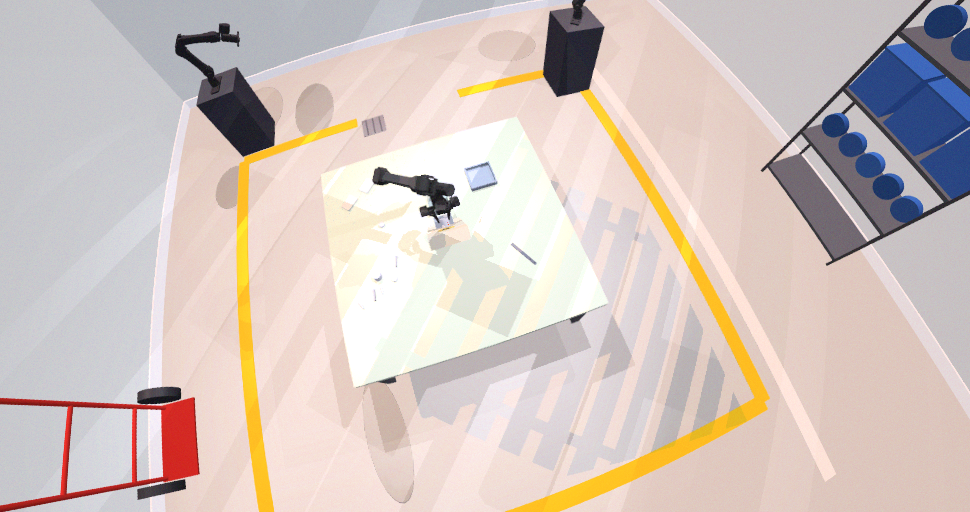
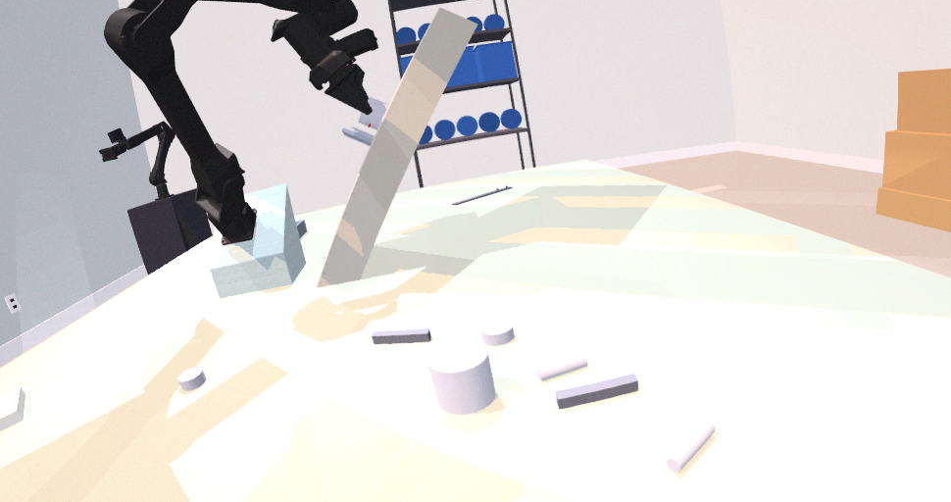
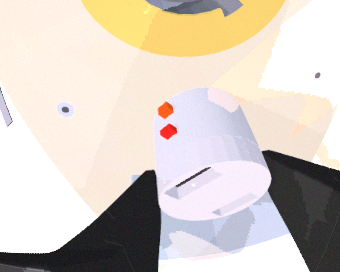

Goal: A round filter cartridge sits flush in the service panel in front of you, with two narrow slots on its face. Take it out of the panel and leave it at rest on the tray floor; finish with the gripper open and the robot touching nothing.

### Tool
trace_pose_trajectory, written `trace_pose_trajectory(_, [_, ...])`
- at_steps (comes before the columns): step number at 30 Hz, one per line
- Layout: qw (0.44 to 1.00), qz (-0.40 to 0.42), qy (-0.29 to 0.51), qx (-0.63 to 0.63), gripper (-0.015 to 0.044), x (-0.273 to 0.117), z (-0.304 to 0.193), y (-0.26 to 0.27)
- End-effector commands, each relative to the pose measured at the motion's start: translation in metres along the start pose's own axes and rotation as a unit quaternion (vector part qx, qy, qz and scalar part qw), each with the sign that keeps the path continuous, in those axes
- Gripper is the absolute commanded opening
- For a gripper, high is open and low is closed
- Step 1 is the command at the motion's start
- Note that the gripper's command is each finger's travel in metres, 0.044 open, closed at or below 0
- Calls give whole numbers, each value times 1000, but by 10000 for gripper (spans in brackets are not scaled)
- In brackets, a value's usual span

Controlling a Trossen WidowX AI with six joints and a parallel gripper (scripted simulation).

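The round filter cartridge (image 3: 204, 130) (image 2: 374, 114) is pale, with two narrow slots on its end face and an orange and a red mark on its side. It stands out from the front of the tilted service panel (image 3: 114, 100) (image 2: 399, 129), above a pale ledge (image 3: 224, 237) (image 2: 356, 135). Whether its far end is still inside the panel cannot be told. My gripper (image 3: 210, 169) (image 2: 368, 110) is shut on the cartridge, one black finger on each side near the slotted face. The blue tray (image 1: 468, 178) lies on the table, right of the arm in the top view, with nothing in it.
A yellow ring (image 3: 184, 47) with a grey part inside is above the cartridge on the panel. A dark bar (image 1: 523, 253) (image 2: 482, 196) lies on the table. A pale cylinder (image 2: 464, 383) and several small rods, bars and discs lie at the panel's other side.
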State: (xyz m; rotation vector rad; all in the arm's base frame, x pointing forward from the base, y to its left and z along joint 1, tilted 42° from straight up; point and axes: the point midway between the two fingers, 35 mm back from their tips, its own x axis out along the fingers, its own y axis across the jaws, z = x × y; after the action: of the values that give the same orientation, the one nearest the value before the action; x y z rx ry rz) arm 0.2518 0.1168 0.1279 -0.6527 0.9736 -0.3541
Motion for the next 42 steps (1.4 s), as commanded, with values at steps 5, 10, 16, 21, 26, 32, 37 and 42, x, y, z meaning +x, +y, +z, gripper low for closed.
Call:
trace_pose_trajectory(5, [1000, 8, -11, -2, 0, -33, 9, 2])
trace_pose_trajectory(10, [1000, 15, -17, -5, 0, -62, 10, 3])
trace_pose_trajectory(16, [999, 20, -25, -8, 0, -92, 8, 1])
trace_pose_trajectory(21, [1000, 19, -22, -7, 0, -92, 9, 12])
trace_pose_trajectory(26, [1000, 14, -16, -5, 0, -90, 11, 34])
trace_pose_trajectory(32, [1000, 8, -10, -1, 0, -85, 12, 62])
trace_pose_trajectory(37, [1000, 3, -5, 1, 0, -80, 11, 85])
trace_pose_trajectory(42, [1000, 5, 0, -14, 0, -78, 7, 84])
